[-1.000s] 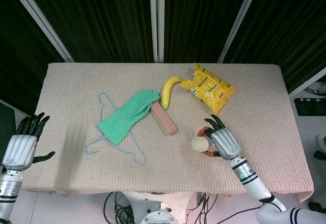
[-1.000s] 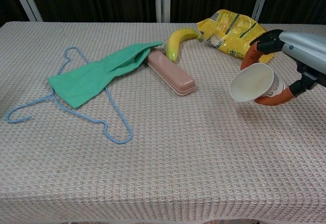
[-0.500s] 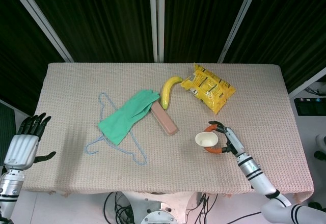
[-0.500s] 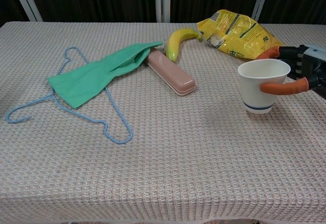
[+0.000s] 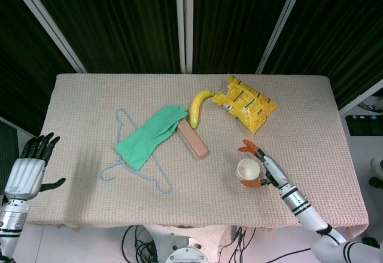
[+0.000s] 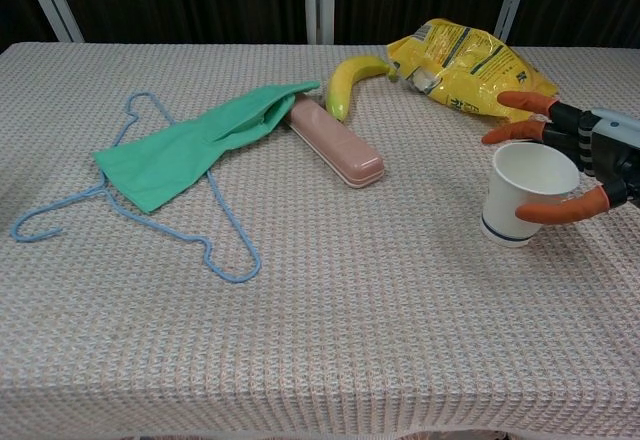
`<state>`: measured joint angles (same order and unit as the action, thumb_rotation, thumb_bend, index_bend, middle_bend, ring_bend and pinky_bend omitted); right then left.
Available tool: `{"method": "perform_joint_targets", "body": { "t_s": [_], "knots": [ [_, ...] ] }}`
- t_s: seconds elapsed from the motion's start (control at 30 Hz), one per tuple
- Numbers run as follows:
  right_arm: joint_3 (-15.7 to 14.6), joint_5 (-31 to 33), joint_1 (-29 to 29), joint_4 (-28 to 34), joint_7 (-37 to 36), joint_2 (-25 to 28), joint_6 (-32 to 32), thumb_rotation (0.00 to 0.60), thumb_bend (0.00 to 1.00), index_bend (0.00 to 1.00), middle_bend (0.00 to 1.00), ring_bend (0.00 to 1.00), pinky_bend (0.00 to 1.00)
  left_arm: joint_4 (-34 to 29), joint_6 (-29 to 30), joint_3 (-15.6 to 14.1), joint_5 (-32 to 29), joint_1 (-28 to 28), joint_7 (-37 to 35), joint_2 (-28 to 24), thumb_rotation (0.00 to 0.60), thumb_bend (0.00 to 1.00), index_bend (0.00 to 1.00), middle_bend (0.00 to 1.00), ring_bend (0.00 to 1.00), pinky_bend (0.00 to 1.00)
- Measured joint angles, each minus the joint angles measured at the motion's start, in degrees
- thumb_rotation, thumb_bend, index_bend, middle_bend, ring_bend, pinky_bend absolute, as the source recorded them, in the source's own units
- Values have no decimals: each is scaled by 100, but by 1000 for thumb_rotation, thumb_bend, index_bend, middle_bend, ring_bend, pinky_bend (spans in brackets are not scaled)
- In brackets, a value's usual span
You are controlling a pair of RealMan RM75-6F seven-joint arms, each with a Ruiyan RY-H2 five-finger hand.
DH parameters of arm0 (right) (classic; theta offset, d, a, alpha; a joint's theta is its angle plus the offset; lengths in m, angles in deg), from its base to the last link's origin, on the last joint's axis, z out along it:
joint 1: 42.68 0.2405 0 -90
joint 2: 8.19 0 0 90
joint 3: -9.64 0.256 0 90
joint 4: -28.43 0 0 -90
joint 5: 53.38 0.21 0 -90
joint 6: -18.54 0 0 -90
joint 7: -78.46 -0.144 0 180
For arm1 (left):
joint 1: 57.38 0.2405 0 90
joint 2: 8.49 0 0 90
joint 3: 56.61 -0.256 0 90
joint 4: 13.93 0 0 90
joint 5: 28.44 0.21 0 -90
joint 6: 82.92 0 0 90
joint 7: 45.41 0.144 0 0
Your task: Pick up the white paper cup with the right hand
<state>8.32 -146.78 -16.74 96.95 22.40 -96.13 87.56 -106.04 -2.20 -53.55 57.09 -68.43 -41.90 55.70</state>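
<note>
The white paper cup stands upright on the woven tablecloth at the right front, mouth up. My right hand sits just to its right, fingers spread wide. The orange-tipped fingers reach past the far side of the cup without touching it, and the thumb lies close along its near side. Nothing is gripped. My left hand hangs off the table's left front corner with its fingers apart and nothing in it; only the head view shows it.
A yellow snack bag lies behind the cup. A banana, a pink case and a green rubber glove sit mid-table, with a blue wire hanger to the left. The table's right edge is well away from the cup.
The right hand held the cup tilted above the table, brought it upright onto the cloth, then spread its fingers off it. The left hand has barely moved.
</note>
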Motion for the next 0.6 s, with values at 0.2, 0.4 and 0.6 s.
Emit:
{"method": "perform_joint_targets", "body": {
  "t_s": [0.2,0.4,0.6],
  "knots": [
    [-72,-261,-308,38,1060,252,836,600,0,0,0,0,0,-17,28,0,10,13,-14,-18,600,61,18,0,0,0],
    [-109,-248,-794,449,2973,884,1439,600,0,0,0,0,0,-14,49,3,10,25,-67,-32,600,62,18,0,0,0],
    [-49,389,-1455,1609,5671,1725,1898,600,0,0,0,0,0,-18,97,19,26,37,-110,-61,600,61,18,0,0,0]
  ]
}}
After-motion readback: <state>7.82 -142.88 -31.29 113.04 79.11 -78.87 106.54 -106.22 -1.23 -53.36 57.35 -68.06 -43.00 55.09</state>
